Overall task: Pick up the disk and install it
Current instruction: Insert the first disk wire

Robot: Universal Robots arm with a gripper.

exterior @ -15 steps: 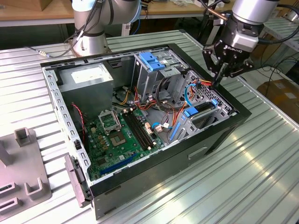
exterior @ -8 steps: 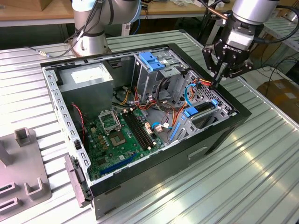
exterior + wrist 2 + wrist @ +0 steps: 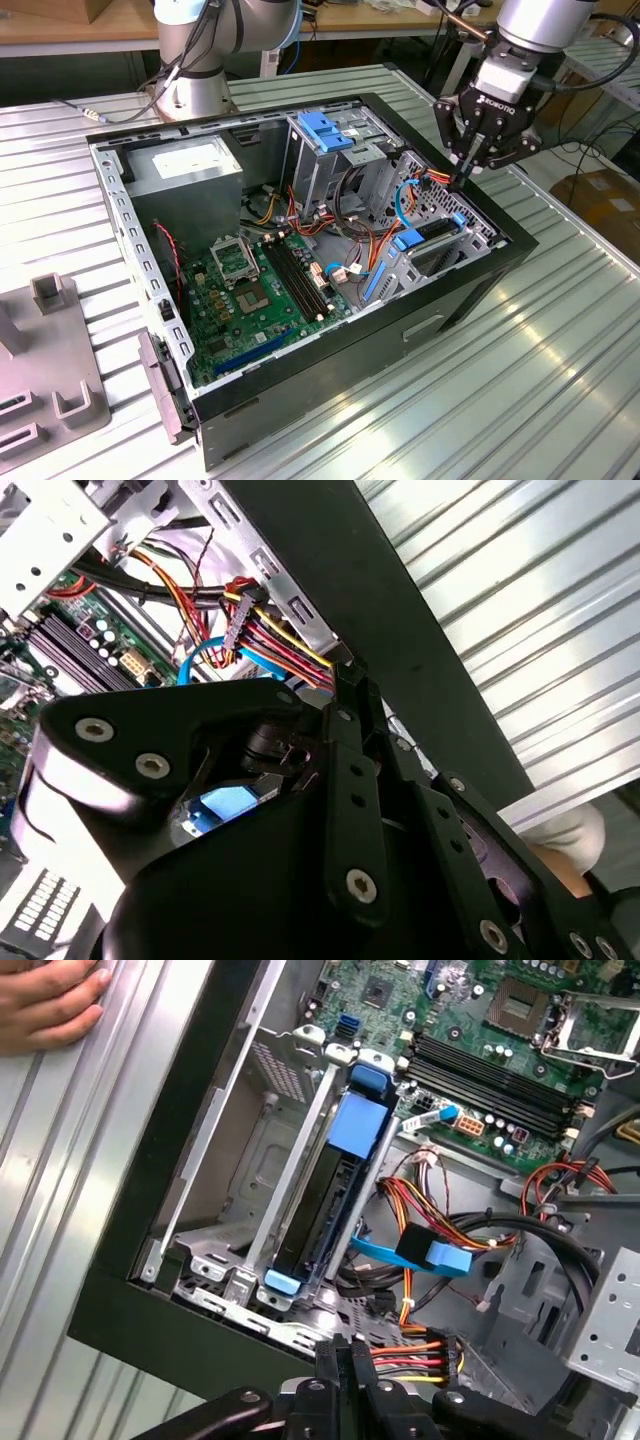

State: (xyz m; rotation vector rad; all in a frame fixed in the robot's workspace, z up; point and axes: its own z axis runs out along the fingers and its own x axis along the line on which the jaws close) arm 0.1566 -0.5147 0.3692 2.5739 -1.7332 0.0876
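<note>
Inside the case (image 3: 470, 290), disk (image 3: 330, 1195) seated, fingers (image 3: 462, 172) closed above

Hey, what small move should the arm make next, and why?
Probably shift the gripper a little toward the disk. Its shut fingertips hold the end of the coloured wire bundle at the case wall, while the disk stands on edge in its bay, apart from them.
</note>
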